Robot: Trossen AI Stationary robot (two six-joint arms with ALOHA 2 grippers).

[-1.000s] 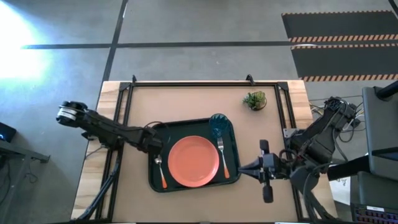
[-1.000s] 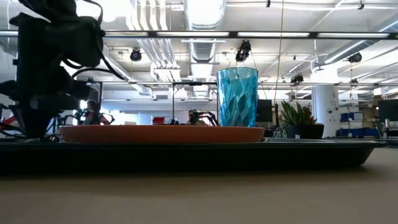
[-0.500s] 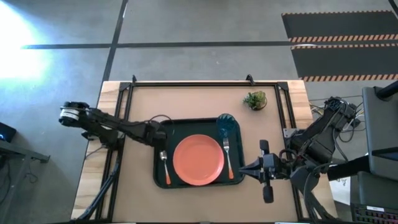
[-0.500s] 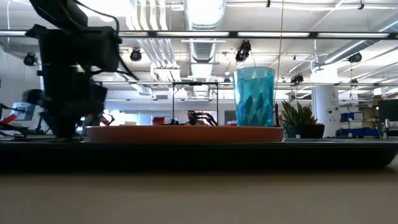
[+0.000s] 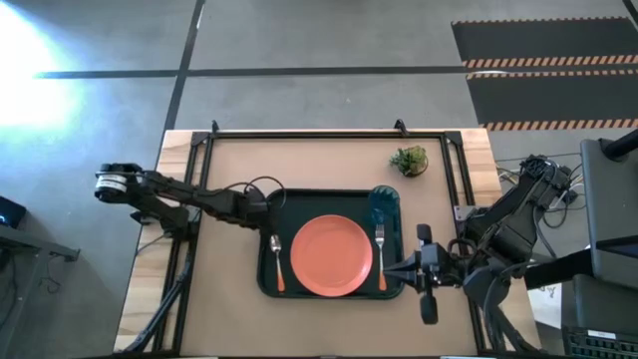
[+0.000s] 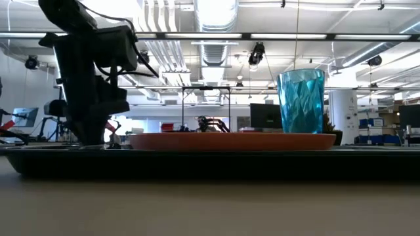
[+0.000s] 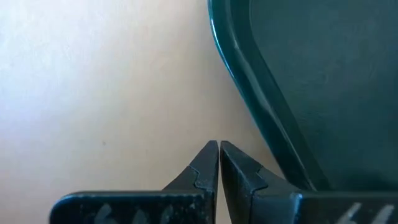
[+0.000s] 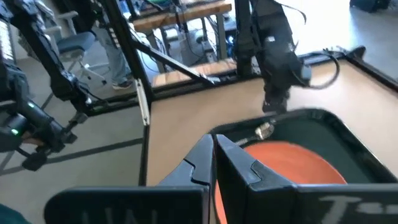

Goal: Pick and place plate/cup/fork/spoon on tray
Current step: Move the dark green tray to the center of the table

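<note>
High view, taken from the near edge outward: the right gripper [image 5: 384,271] waits at about four o'clock of the tray [image 5: 329,292], just off its near-right corner, its fingers pressed together on nothing, as the right wrist view confirms.

On the tray itself, all four pieces appear to be in place, so I judge the placing done but the tray is still being shifted into position. The plate [image 5: 332,254] lies flat at the middle. The spoon [image 5: 277,263] lies at nine o'clock of the plate, long axis running near to far, orange handle toward the near edge and bowl toward twelve o'clock. The fork [image 5: 380,256] mirrors it at three o'clock, handle near, tines pointing to twelve. The cup [image 5: 384,204] stands upright at about one o'clock of the plate, in the tray's far-right corner.

Farthest, the left gripper [image 5: 261,206] sits at the tray's far-left corner, roughly ten o'clock; its fingers [image 7: 205,171] are closed and empty, just outside the rim.
</note>
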